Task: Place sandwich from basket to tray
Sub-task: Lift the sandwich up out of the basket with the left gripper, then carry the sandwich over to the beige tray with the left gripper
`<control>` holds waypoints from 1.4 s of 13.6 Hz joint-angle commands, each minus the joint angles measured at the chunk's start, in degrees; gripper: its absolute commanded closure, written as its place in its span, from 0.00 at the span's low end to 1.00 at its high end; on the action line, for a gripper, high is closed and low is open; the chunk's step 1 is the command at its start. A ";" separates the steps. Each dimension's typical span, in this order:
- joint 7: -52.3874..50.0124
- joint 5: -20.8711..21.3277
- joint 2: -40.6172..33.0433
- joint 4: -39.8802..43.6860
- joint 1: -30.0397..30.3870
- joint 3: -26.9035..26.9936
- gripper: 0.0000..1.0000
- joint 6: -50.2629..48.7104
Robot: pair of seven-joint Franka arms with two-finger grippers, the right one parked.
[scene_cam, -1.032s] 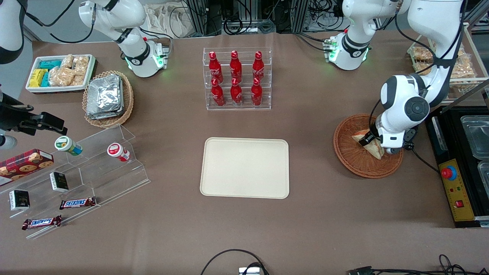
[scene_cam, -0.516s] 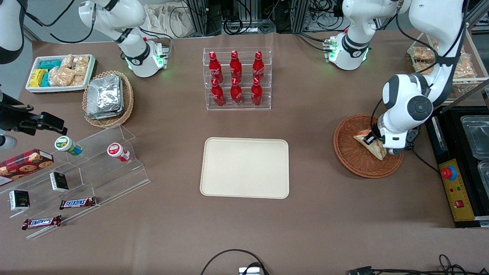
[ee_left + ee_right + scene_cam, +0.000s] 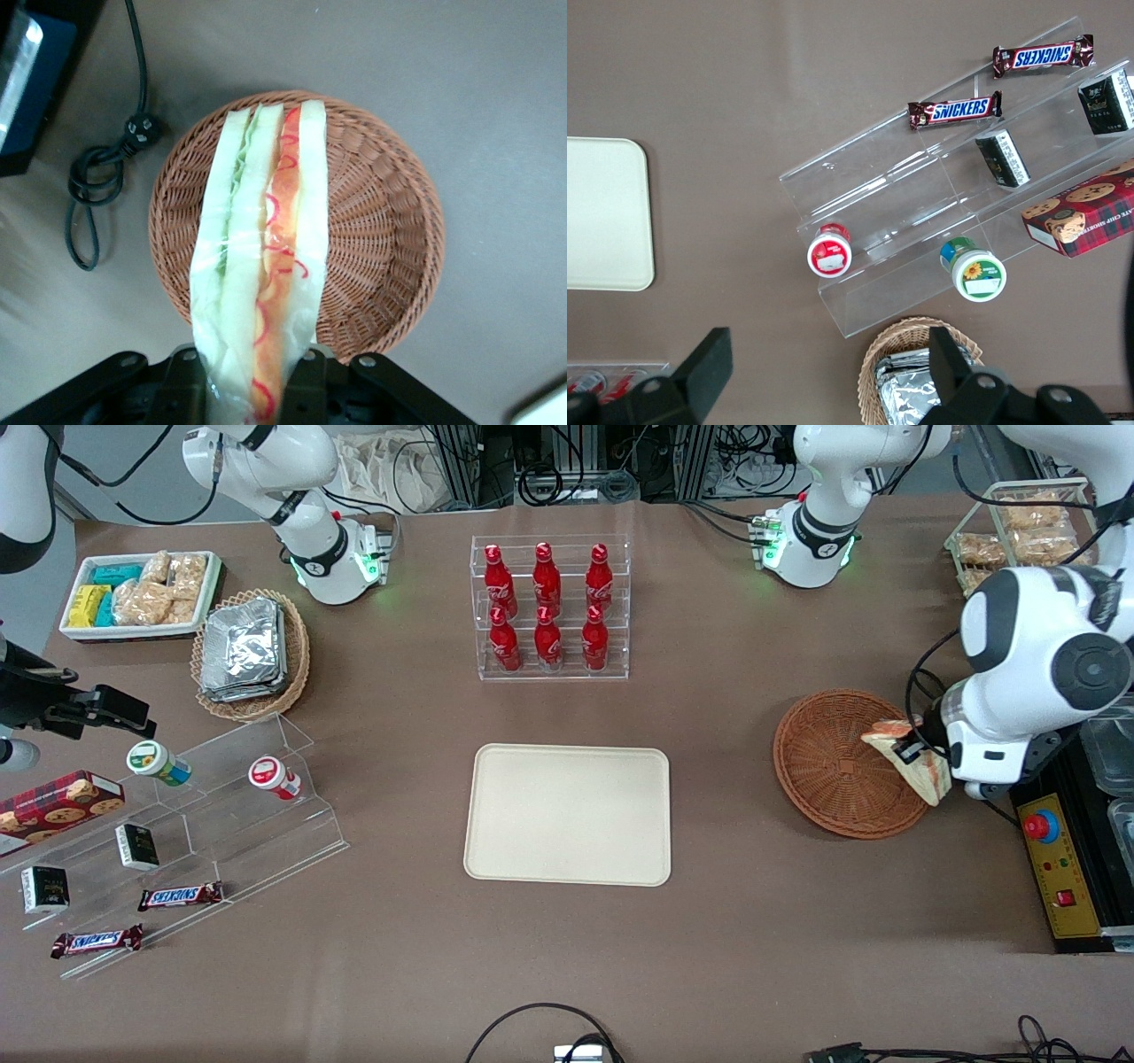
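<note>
The left arm's two-finger gripper (image 3: 912,755) hung above the edge of the round reddish-brown woven wicker basket (image 3: 828,766), on the side toward the working arm's end of the table. Its jaws were closed tight onto the triangular sandwich wedge of pale bread with green and red-orange filling (image 3: 921,766), which was lifted clear of the weave and not touching it. In the wrist view the sandwich (image 3: 263,266) stood edge-on in its clear wrap, the green layer beside the orange one, pinched at its near end in the gripper (image 3: 252,390), with the basket (image 3: 381,221) bare beneath it. A black cable (image 3: 102,168) lay looped on the brown table (image 3: 753,939) just beside the basket.

The large flat cream-beige rectangular tray with rounded corners (image 3: 567,815) sat well apart from the basket, toward the middle of the table, with nothing on it. Farther from the front camera than the tray stood a clear acrylic rack of six red bottles (image 3: 549,607). Toward the parked arm's end lay a lighter tan wicker basket of foil packets (image 3: 248,651), a white bin of snack packs (image 3: 137,593) and a clear stepped display with candy bars (image 3: 177,841).
</note>
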 commanded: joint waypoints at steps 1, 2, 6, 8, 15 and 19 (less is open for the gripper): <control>3.87 -0.52 1.35 5.55 -0.72 -2.00 1.00 -3.58; 7.11 -0.52 2.31 7.56 -0.81 -3.93 1.00 -4.62; 12.59 -0.43 11.43 20.12 -0.90 -14.82 1.00 -8.15; 12.41 -0.26 16.26 23.83 -1.60 -19.92 1.00 -7.80; 3.64 5.19 34.47 34.39 -16.36 -20.56 1.00 -4.21; 1.61 6.24 39.40 34.48 -18.21 -20.56 1.00 1.25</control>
